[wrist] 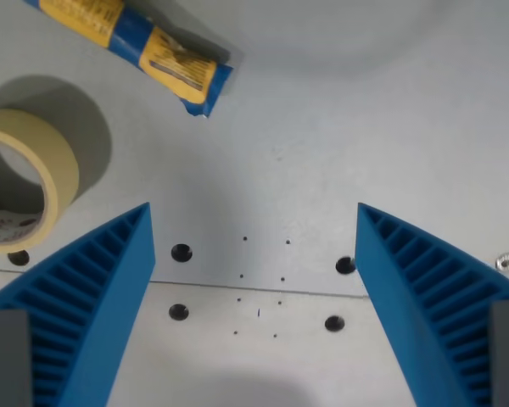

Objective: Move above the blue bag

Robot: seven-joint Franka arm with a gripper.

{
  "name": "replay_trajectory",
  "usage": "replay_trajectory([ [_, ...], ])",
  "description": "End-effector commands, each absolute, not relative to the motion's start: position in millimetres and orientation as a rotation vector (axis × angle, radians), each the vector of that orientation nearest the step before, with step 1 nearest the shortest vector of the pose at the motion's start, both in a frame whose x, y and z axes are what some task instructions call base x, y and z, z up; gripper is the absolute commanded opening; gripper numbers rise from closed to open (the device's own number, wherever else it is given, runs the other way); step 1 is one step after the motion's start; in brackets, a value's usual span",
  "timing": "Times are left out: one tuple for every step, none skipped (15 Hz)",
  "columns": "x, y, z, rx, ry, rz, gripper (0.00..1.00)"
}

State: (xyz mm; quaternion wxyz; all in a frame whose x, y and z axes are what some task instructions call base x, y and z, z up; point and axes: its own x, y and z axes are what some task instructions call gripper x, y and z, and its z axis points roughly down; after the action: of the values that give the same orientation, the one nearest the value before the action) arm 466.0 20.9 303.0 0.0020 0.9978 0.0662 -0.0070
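Observation:
The blue bag (144, 47), blue with yellow label panels, lies on the grey table at the wrist view's upper left, angled down to the right and cut off by the top edge. My gripper (254, 229) is open and empty, its two blue ribbed fingers (93, 297) spread wide at the bottom of the view. The bag lies well beyond the fingertips, up and to the wrist view's left of the gap between them.
A roll of beige masking tape (21, 182) stands at the wrist view's left edge, just beyond the left finger. The grey table (365, 127) has a seam and several bolt holes (181, 252) between the fingers. A small screw (506, 262) sits at the right edge.

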Motion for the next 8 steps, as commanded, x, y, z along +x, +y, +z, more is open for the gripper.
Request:
replay_trajectory([
  [469,26,294,3.108,0.569,0.047,1.00],
  [470,29,291,3.099,0.618,0.052,1.00],
  [470,31,288,3.091,0.666,0.056,1.00],
  [471,34,284,3.081,0.718,0.062,1.00],
  [472,36,281,3.072,0.770,0.069,1.00],
  [472,39,277,3.061,0.822,0.071,1.00],
  [473,42,273,3.050,0.874,0.077,1.00],
  [474,45,269,3.037,0.925,0.081,1.00],
])
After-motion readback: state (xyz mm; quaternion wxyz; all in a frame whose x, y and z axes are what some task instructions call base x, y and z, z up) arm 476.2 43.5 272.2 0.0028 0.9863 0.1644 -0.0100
